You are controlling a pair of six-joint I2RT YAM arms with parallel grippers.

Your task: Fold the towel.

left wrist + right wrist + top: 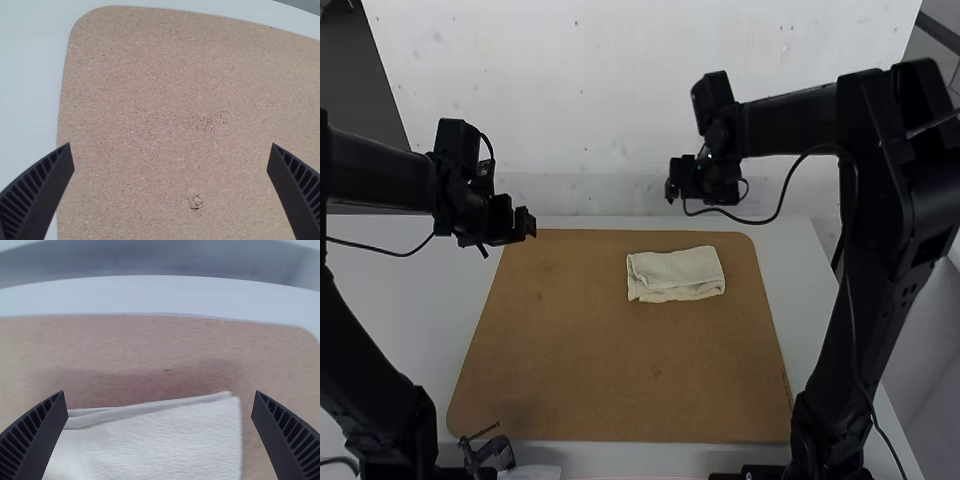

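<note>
Towel, folded, on brown board; left gripper wide, right gripper wide, black cable beside it.

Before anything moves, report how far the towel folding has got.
The towel lies as a compact, layered bundle on the brown board, so folding looks largely done. Nothing is in hand: both arms' jaws are open. Perhaps only straightening its uneven layered edge is left.
</note>
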